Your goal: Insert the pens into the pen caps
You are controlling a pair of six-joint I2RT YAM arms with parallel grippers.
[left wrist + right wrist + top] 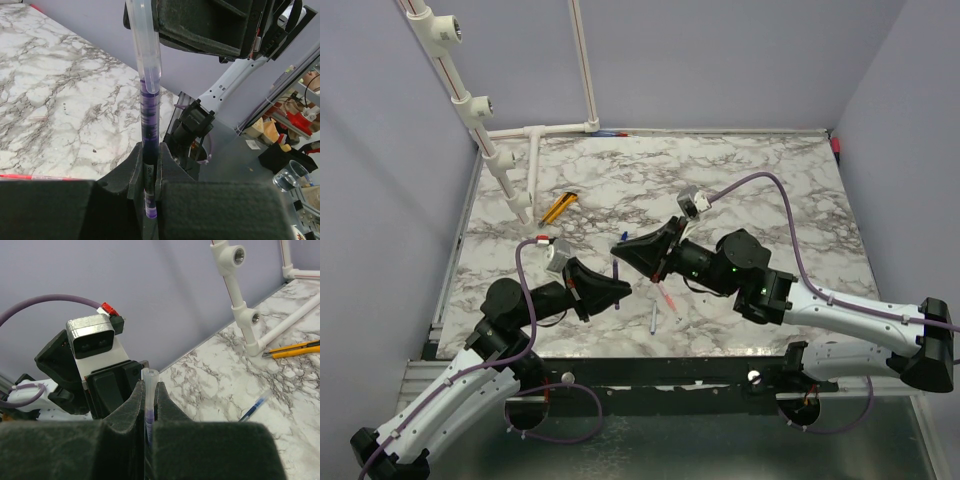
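White-marbled tabletop [770, 190], lilac walls [720, 60]. Pen [149, 107] clamped by closed L fingers [134, 177] & R fingers [131, 410]; its print unreadable.

Three pens: dark blue pen [616, 270], red-pink pen [667, 297] and whitish pen [653, 318], the last two at six o'clock from mid-table. One yellow-and-black tool [560, 207] at ten. One unclear blue stick [621, 237].
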